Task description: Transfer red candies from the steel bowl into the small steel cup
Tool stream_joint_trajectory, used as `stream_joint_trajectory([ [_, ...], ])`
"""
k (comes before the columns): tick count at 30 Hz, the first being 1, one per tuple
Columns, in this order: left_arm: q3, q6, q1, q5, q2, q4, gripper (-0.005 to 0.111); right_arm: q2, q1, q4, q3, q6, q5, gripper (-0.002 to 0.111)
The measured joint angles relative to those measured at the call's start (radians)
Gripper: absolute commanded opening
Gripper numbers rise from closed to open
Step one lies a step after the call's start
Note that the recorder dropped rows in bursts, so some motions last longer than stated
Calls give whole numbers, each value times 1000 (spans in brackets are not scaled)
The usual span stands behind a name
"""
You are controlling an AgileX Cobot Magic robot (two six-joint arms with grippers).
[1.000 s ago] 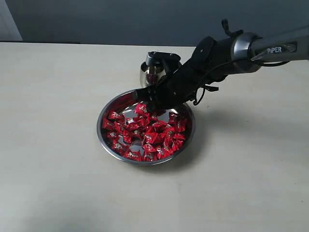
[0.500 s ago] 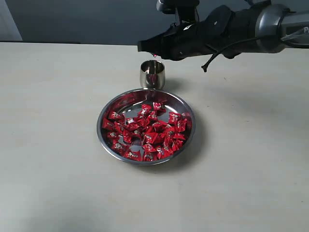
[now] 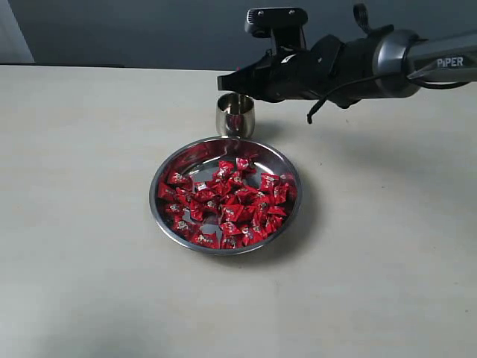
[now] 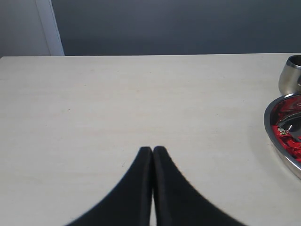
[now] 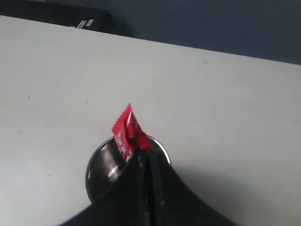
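Observation:
Many red candies (image 3: 227,205) lie heaped in the wide steel bowl (image 3: 168,164) at the table's middle. Just behind the bowl stands the small steel cup (image 3: 235,114). My right gripper (image 3: 223,80) hovers just above the cup's rim, shut on one red candy (image 5: 128,130) that sticks out past the fingertips over the cup's mouth (image 5: 106,169). My left gripper (image 4: 153,149) is shut with nothing in it, high over bare table well to the left of the bowl's rim (image 4: 277,141) and the cup (image 4: 290,74).
The pale tabletop (image 3: 82,186) spreads wide on every side of the bowl. A dark wall (image 3: 149,30) runs behind the table's far edge. The right arm (image 3: 358,63) stretches in from the right above the table.
One second ago my right gripper was down in the bowl's far side. It rose with a candy, swung over the cup, and has since dropped slightly toward the cup.

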Motion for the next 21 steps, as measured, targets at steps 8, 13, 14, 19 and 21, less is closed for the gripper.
stream_joint_trajectory([
  [8, 0, 0, 0, 0, 0, 0, 0, 0, 0, 0, 0, 0, -14, 36],
  [13, 0, 0, 0, 0, 0, 0, 0, -5, 0, 0, 0, 0, 25, 36],
  [14, 0, 0, 0, 0, 0, 0, 0, -13, 0, 0, 0, 0, 53, 36],
  [19, 0, 0, 0, 0, 0, 0, 0, -79, 0, -4, 0, 0, 242, 36],
  [21, 0, 0, 0, 0, 0, 0, 0, -97, 0, -28, 0, -2, 333, 36],
])
